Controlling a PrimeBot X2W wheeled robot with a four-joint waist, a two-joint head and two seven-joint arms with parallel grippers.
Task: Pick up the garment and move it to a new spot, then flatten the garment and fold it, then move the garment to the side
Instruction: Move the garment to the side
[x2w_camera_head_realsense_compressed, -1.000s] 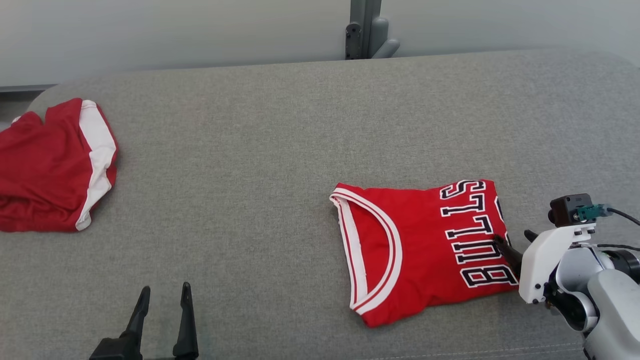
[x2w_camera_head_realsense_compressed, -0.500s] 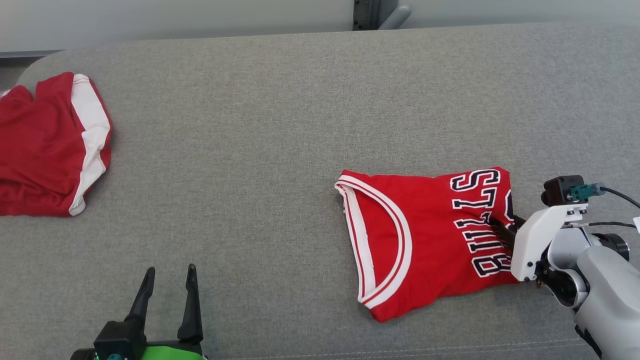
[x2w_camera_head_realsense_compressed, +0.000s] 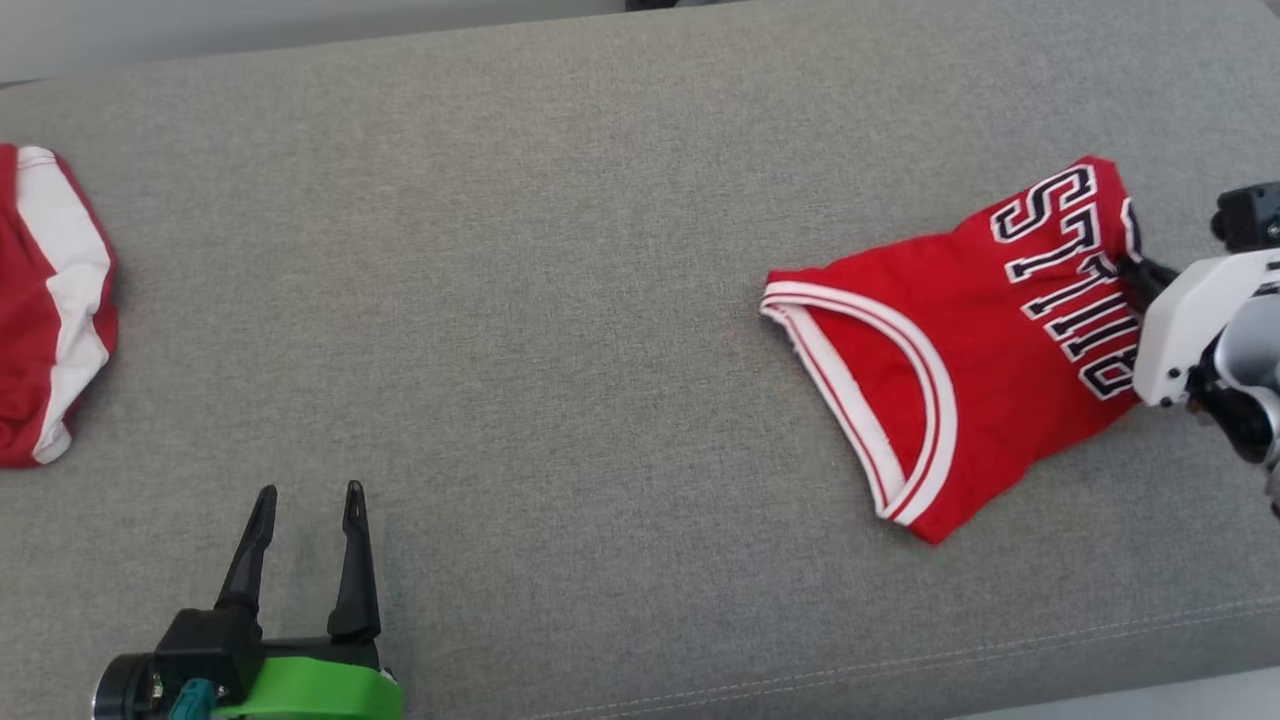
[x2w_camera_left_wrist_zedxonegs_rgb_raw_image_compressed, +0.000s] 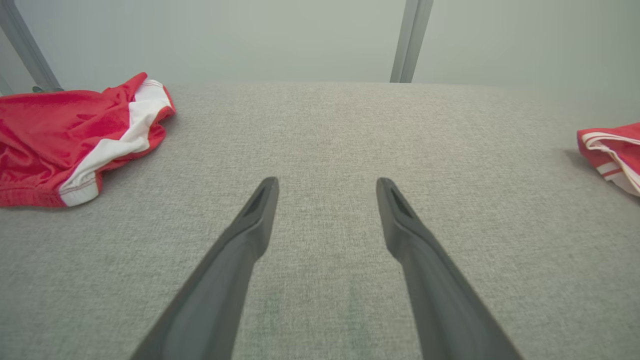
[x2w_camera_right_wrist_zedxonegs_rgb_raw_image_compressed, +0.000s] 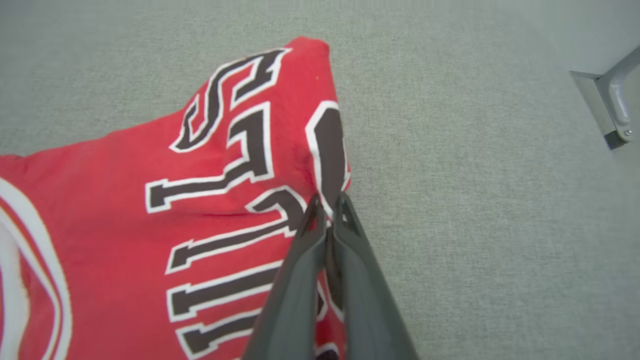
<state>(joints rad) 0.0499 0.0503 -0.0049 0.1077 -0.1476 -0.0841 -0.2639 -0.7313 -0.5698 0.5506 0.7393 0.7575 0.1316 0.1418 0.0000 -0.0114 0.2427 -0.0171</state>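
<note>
The garment (x2w_camera_head_realsense_compressed: 960, 340) is a folded red jersey with white trim and black lettering, lying at the right of the grey surface; its lettered end is pulled up toward the far right. My right gripper (x2w_camera_head_realsense_compressed: 1135, 272) is shut on the jersey's right edge. In the right wrist view the two fingers pinch the garment (x2w_camera_right_wrist_zedxonegs_rgb_raw_image_compressed: 200, 210) at its edge, right gripper (x2w_camera_right_wrist_zedxonegs_rgb_raw_image_compressed: 327, 205) closed tight. My left gripper (x2w_camera_head_realsense_compressed: 305, 500) stands open at the lower left, nothing between its fingers. The left wrist view has the left gripper (x2w_camera_left_wrist_zedxonegs_rgb_raw_image_compressed: 327, 187) open over bare fabric, and a corner of the garment (x2w_camera_left_wrist_zedxonegs_rgb_raw_image_compressed: 612, 150) at the right edge.
A second red and white piece of clothing (x2w_camera_head_realsense_compressed: 45, 300) lies bunched at the far left edge, also clothing (x2w_camera_left_wrist_zedxonegs_rgb_raw_image_compressed: 70, 135) in the left wrist view. The grey padded surface (x2w_camera_head_realsense_compressed: 560, 280) spreads wide between both. A metal post (x2w_camera_right_wrist_zedxonegs_rgb_raw_image_compressed: 612, 105) stands beyond the surface.
My right gripper closed on the jersey's right edge and dragged it to the right and farther back, tilting it. The head camera has shifted too. The left gripper stays open.
</note>
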